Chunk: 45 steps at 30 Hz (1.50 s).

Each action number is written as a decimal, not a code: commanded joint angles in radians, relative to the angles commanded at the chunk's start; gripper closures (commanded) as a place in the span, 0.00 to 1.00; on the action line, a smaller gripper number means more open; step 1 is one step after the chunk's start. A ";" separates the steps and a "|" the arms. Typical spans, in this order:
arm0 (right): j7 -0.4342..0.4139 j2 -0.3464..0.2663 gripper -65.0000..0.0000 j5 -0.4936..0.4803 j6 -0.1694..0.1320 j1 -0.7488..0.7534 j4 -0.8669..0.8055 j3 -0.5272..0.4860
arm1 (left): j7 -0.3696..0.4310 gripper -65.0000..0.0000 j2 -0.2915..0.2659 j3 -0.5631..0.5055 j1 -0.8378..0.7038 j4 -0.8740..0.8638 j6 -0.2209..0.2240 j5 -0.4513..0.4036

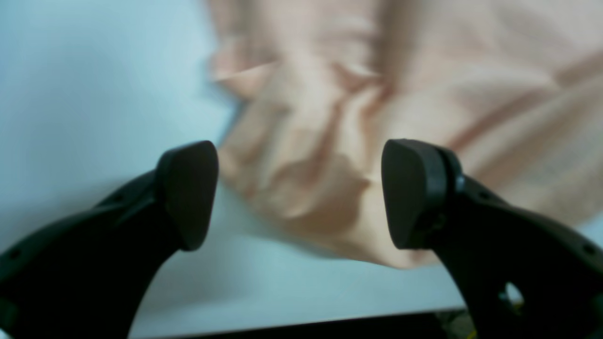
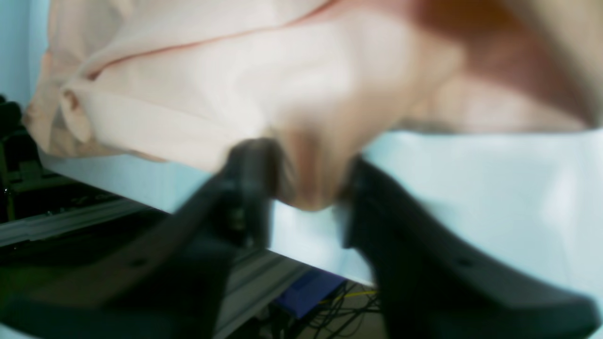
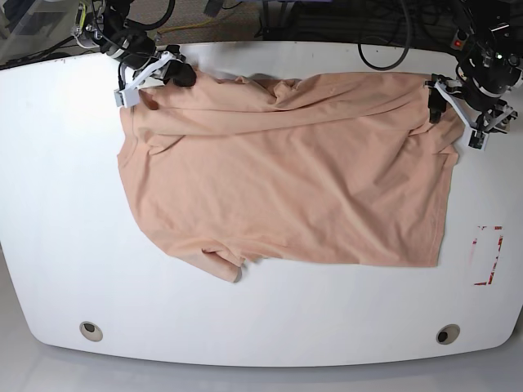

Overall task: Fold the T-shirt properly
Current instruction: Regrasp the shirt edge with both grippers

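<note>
The peach T-shirt (image 3: pixel 286 171) lies spread across the white table (image 3: pixel 65 245), with a loose fold along its far edge. My right gripper (image 3: pixel 173 73) is at the shirt's far left corner. In the right wrist view its fingers (image 2: pixel 249 188) are closed on a bunch of the fabric (image 2: pixel 308 174), which is blurred. My left gripper (image 3: pixel 448 108) is at the shirt's far right corner. In the left wrist view it (image 1: pixel 301 195) is open, and the wrinkled shirt edge (image 1: pixel 325 188) lies on the table between and beyond its fingertips, not held.
A red-marked rectangle (image 3: pixel 488 255) is on the table right of the shirt. Two round holes (image 3: pixel 91 331) (image 3: pixel 445 334) sit near the front edge. Cables and arm bases crowd the far edge (image 3: pixel 384 33). The table edge runs close under both grippers (image 1: pixel 330 320).
</note>
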<state>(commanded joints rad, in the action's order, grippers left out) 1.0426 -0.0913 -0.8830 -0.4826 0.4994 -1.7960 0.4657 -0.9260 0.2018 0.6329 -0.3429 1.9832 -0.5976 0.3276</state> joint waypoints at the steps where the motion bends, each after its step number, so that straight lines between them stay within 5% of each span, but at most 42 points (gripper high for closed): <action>1: 0.000 -0.002 0.94 0.000 -0.026 0.000 0.000 -0.006 | 0.000 0.21 -0.003 0.014 0.006 -0.011 0.000 0.002; 3: 0.000 -0.011 0.99 0.000 -0.083 0.002 -0.005 -0.018 | 0.000 0.21 -0.003 0.035 0.029 -0.038 0.002 0.002; 5: 0.003 -0.014 1.00 0.000 -0.109 0.006 -0.006 -0.018 | -0.002 0.21 -0.003 0.046 0.054 -0.064 0.002 0.002; 12: 0.003 -0.015 1.00 0.000 -0.114 0.037 -0.008 -0.018 | -0.046 0.21 0.005 0.115 0.124 -0.230 -0.002 0.002; 16: 0.003 -0.017 1.00 0.000 -0.114 0.043 -0.006 -0.018 | -0.048 0.21 0.006 0.160 0.146 -0.348 -0.101 0.002; 32: 0.003 -0.015 1.00 0.000 -0.109 0.043 -0.006 -0.018 | -0.118 0.23 0.000 0.163 0.157 -0.454 -0.101 0.002; 34: 0.003 -0.015 1.00 0.000 -0.109 0.043 -0.006 -0.018 | -0.120 0.32 0.000 0.163 0.153 -0.456 -0.101 -0.003; 40: 0.003 -0.015 1.00 0.002 -0.109 0.041 -0.006 -0.018 | -0.120 0.89 0.008 0.118 0.158 -0.532 -0.101 -0.003; 45: 0.003 -0.015 1.00 0.002 -0.107 0.041 -0.008 -0.017 | -0.120 0.98 0.011 0.121 0.155 -0.523 -0.101 0.002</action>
<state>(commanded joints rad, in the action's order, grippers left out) 1.0457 -0.1066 -0.8815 -0.5900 0.5409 -1.8036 0.4488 -1.0457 0.2125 0.7541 -0.1880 1.4599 -0.6981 0.3291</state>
